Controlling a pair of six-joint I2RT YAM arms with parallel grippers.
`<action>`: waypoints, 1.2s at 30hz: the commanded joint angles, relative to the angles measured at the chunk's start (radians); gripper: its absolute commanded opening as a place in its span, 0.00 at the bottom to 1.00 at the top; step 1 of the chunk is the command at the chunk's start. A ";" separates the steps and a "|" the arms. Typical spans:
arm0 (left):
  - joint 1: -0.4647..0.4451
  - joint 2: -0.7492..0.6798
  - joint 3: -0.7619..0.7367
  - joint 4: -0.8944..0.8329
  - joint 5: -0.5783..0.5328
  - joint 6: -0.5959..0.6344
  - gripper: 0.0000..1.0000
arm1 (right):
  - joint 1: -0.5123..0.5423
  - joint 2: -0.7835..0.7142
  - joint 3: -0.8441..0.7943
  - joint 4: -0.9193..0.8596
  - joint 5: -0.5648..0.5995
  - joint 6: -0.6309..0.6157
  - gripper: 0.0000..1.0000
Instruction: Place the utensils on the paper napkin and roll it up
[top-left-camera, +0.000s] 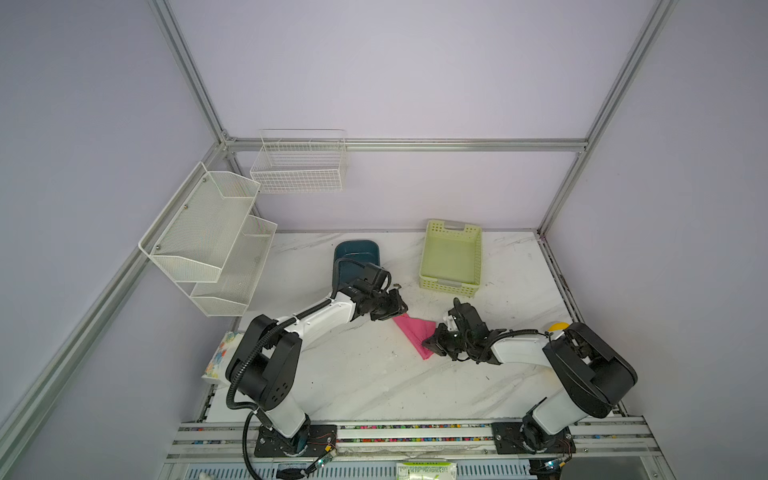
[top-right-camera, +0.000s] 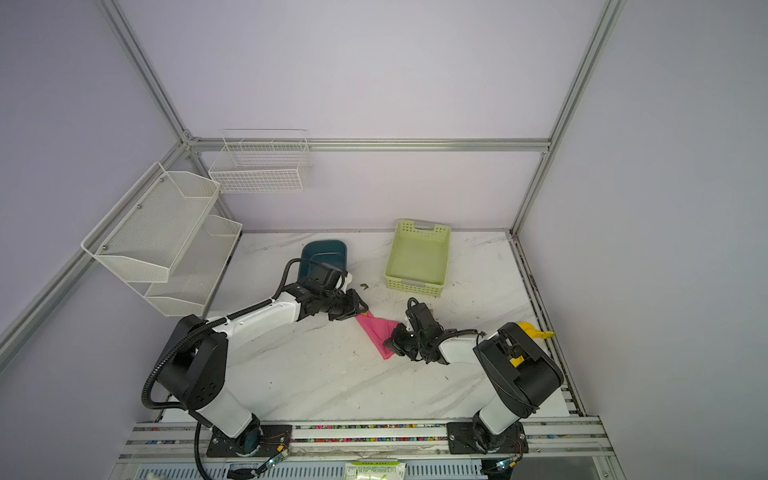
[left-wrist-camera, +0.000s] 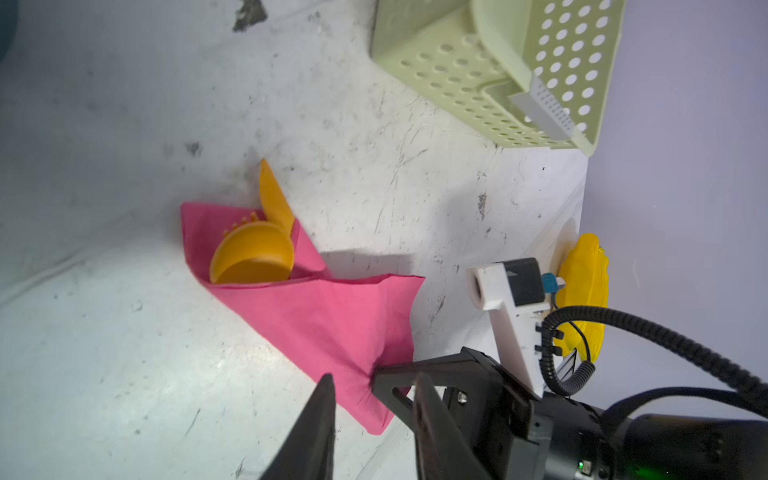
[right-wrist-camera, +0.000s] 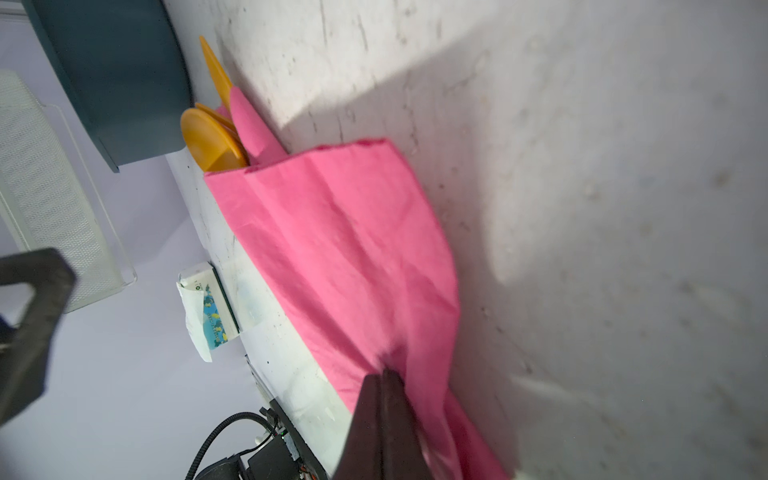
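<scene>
While my right hand (right-wrist-camera: 384, 376) is pressed shut on one end of the paper napkin (left-wrist-camera: 332, 316), my left hand (top-left-camera: 397, 309) hangs just over the other end with its fingers (left-wrist-camera: 326, 399) apart and nothing between them. The napkin lies on the tabletop (top-left-camera: 374, 386) near its middle, between my two hands, folded loosely around the utensils (left-wrist-camera: 253, 249). Their orange heads stick out at the open end: the spoon bowl, the fork tines behind it and the knife tip beside them. One flap of the paper stands free at the side.

Beyond the napkin, toward the back wall, stands the green basket (top-left-camera: 451, 257), well apart from it. The dark teal bin (top-left-camera: 357, 249) is behind my left wrist, partly hidden by it. The bananas (left-wrist-camera: 584, 291) lie by the right edge, close to my right arm. The floral packet (top-left-camera: 220, 357) sits at the left edge beside my left arm's base. The mesh shelf (top-left-camera: 208, 232) hangs on the left wall above the tabletop.

The marble between the napkin and the near rail gives the widest room; the far side is narrower because of the basket and the bin.
</scene>
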 joint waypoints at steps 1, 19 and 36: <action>0.001 -0.008 -0.137 0.139 0.051 -0.117 0.35 | 0.007 0.034 -0.042 -0.047 0.040 0.043 0.05; -0.016 0.080 -0.321 0.491 0.120 -0.328 0.37 | 0.006 0.050 -0.009 -0.065 0.014 0.014 0.05; -0.028 0.161 -0.325 0.579 0.102 -0.405 0.37 | 0.006 0.047 -0.005 -0.060 0.012 0.013 0.04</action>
